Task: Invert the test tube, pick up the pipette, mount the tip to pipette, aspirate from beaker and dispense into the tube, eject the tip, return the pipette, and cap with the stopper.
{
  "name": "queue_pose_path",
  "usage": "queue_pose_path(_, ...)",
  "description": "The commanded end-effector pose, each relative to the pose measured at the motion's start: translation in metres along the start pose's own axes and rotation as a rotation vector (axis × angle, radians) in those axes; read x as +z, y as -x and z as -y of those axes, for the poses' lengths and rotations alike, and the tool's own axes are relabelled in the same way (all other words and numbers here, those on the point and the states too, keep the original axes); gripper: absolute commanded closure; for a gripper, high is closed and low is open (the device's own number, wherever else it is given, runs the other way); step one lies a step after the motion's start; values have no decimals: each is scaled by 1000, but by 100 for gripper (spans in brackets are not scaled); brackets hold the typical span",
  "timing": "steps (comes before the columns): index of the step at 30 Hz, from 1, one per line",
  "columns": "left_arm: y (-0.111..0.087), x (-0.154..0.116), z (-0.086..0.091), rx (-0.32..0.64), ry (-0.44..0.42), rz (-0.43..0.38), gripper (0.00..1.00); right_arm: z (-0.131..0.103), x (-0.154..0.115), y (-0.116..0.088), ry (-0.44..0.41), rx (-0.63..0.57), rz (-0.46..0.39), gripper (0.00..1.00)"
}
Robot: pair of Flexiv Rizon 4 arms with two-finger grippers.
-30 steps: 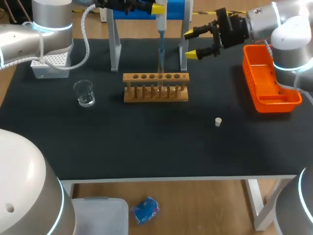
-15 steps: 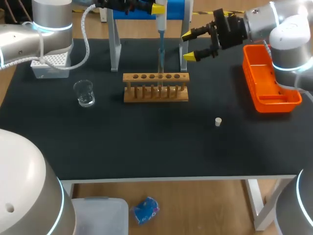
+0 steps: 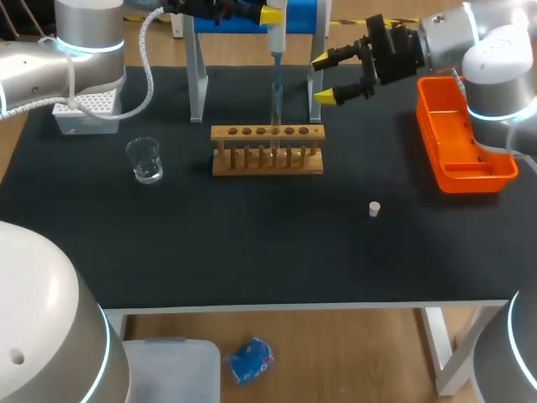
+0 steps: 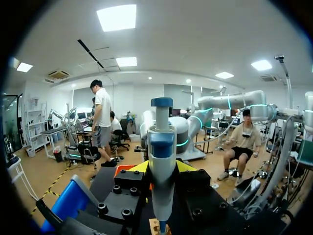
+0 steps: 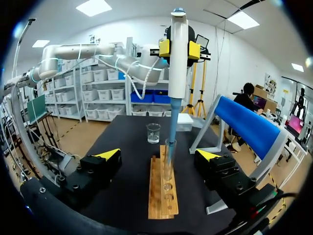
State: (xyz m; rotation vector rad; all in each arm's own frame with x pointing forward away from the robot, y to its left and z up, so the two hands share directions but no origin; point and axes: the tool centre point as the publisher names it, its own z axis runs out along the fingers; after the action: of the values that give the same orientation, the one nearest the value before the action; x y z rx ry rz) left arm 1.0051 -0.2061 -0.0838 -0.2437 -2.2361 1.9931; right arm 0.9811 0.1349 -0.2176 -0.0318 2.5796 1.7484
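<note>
At upper centre, our left gripper (image 3: pixel 270 13) clamps the pipette (image 3: pixel 275 50) above the rack (image 3: pixel 267 149); our right gripper (image 3: pixel 323 77), jaws apart, sits at the same height as before. The head and right wrist views show the pipette reaching into the test tube (image 5: pixel 168 157).

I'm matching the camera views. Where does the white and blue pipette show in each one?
Head view: the white and blue pipette stands upright at the rear middle, over the wooden test tube rack.
Left wrist view: close up, between the left hand and its yellow tips.
Right wrist view: straight ahead, upright over the rack.
Shared landmark: the rack, head and right wrist views.
</note>
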Motion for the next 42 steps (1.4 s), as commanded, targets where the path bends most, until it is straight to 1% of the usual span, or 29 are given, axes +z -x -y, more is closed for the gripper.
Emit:
queue_pose_path(1,-1,0,1,1,1,1,100,0,0,0,1,-1,1,0)
queue_pose_path(14,-2,1,8,8,13,4,100,0,0,0,1,-1,1,0)
queue_pose_path(42,-13,1,39,50,46,17,100,0,0,0,1,-1,1,0)
